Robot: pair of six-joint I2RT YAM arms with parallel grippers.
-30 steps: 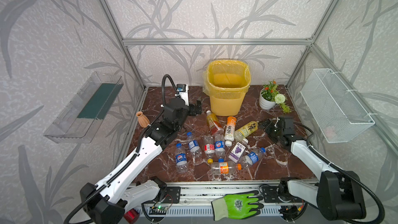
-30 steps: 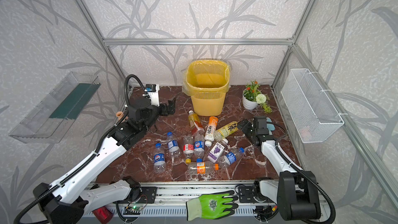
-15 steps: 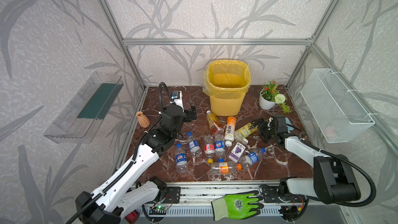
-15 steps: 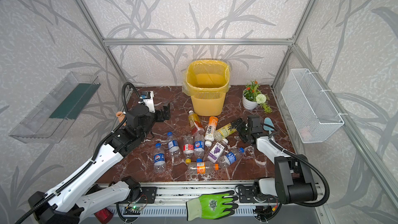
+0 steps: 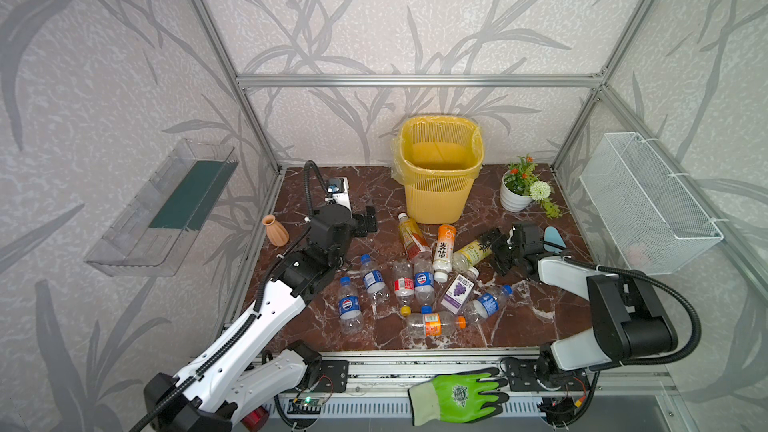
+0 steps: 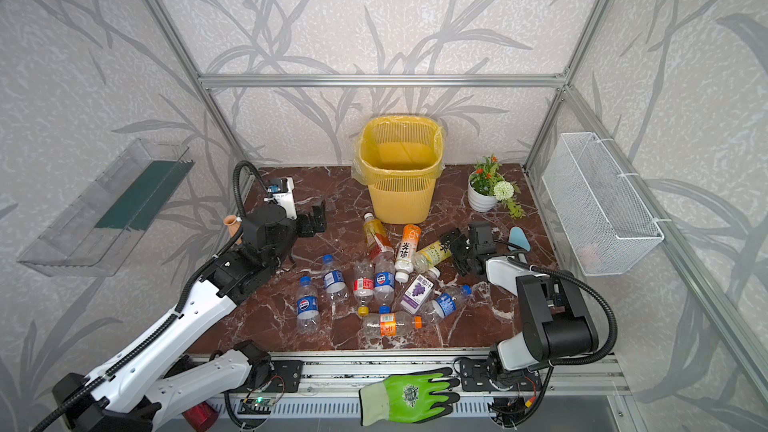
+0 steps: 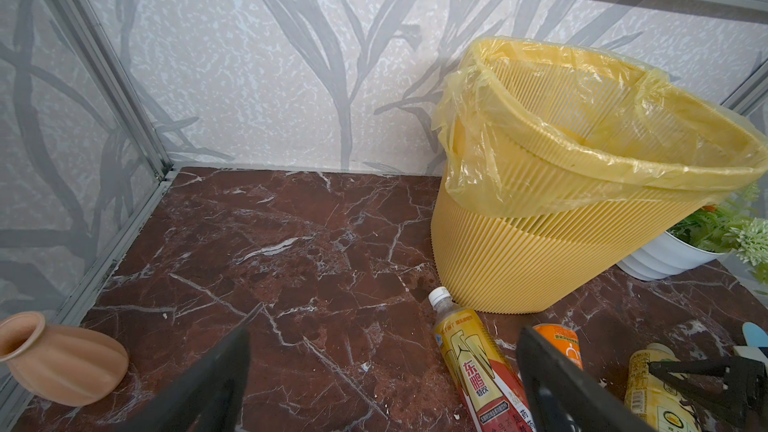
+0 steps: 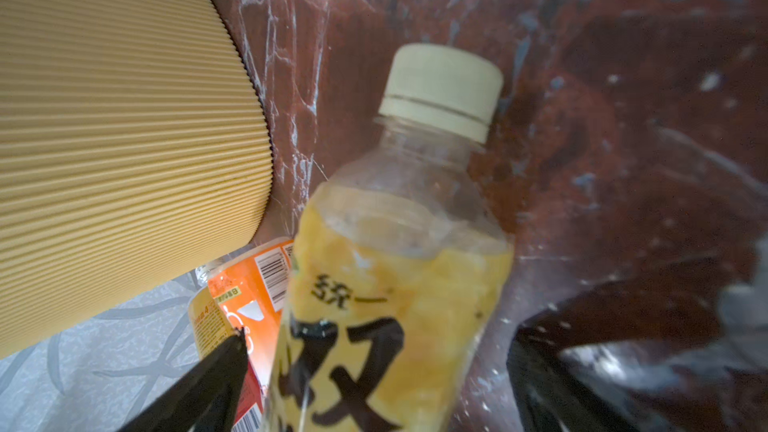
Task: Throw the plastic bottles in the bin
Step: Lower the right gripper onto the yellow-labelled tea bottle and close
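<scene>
Grasping step: right pincer (image 5: pixel 493 251), wide open, straddles a yellow bottle (image 8: pixel 395 284) lying on the worktop (image 5: pixel 519 326) near the bin (image 5: pixel 436 201). Next it likely needs to close and lift. Left pincer (image 5: pixel 366 221) is wide and empty.

A tall yellow slatted plastic bin (image 5: pixel 436 197), lined with a translucent yellow bag (image 7: pixel 478 139), stands upright at the back of the marbled tabletop (image 5: pixel 519 322). In front of it, some ten small plastic bottles (image 5: pixel 424 280) lie on their sides, clustered: mostly clear, blue-capped; others orange, yellow, purple-labelled.
</scene>
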